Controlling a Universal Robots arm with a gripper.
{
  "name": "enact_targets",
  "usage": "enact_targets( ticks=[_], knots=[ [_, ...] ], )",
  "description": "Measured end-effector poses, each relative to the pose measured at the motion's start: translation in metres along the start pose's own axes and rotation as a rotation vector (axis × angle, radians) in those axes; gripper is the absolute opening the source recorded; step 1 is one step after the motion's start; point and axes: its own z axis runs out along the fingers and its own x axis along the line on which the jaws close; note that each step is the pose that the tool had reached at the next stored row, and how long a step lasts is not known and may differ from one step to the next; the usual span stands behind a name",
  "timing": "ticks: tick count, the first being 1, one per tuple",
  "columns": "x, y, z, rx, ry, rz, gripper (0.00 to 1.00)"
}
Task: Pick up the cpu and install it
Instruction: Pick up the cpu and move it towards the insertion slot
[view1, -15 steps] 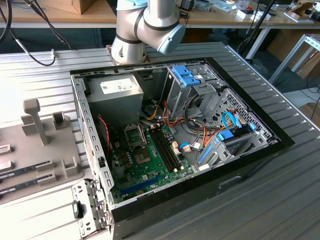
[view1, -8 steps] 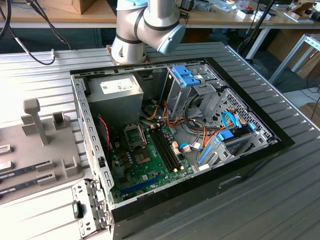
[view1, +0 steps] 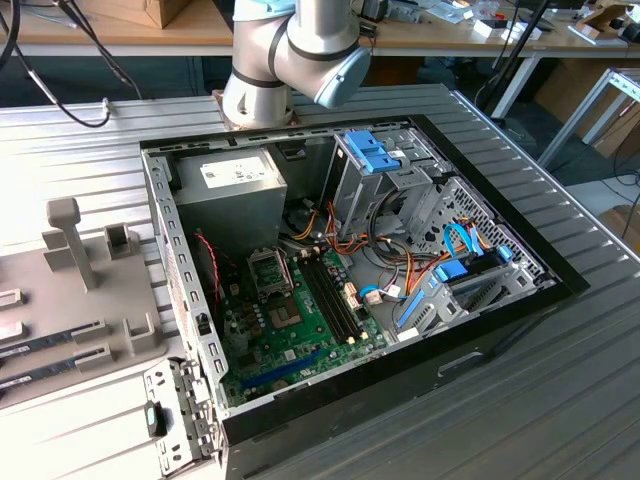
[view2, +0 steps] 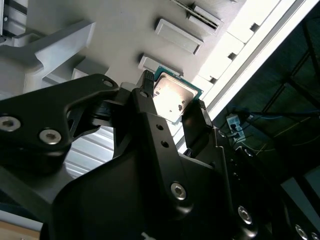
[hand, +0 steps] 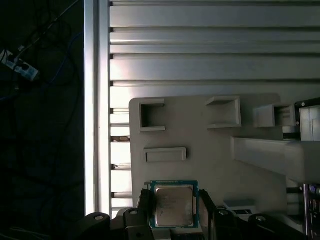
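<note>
A grey fixture tray (view1: 25, 270) sits beside an open computer case (view1: 380, 385).

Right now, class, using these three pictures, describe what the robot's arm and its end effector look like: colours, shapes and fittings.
The arm is built of silver-grey metal tubes joined by rounded housings with pale blue caps. The end effector is matte black, made of flat, angular plates fastened with round silver screws, with a few small holes along one plate. No cables or markings can be made out on either.
</note>
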Motion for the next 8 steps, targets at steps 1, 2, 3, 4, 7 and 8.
enact_targets(
  ticks=[1, 2, 3, 4, 7, 8],
  knots=[
    [0.0000, 0.0000, -0.0006, -0.0001, 0.0000, 0.000, 0.47],
    [-0.0001, 0.0000, -0.0014, -0.0002, 0.0000, 0.000, 0.47],
    [-0.0001, 0.0001, -0.0022, -0.0003, 0.0000, 0.000, 0.47],
    [-0.0001, 0.0001, -0.0028, -0.0004, 0.0000, 0.000, 0.47],
    [-0.0002, 0.0002, -0.0052, -0.0006, 0.0002, 0.000, 0.47],
    [-0.0003, 0.0002, -0.0059, -0.0007, 0.0001, 0.000, 0.47]
  ],
)
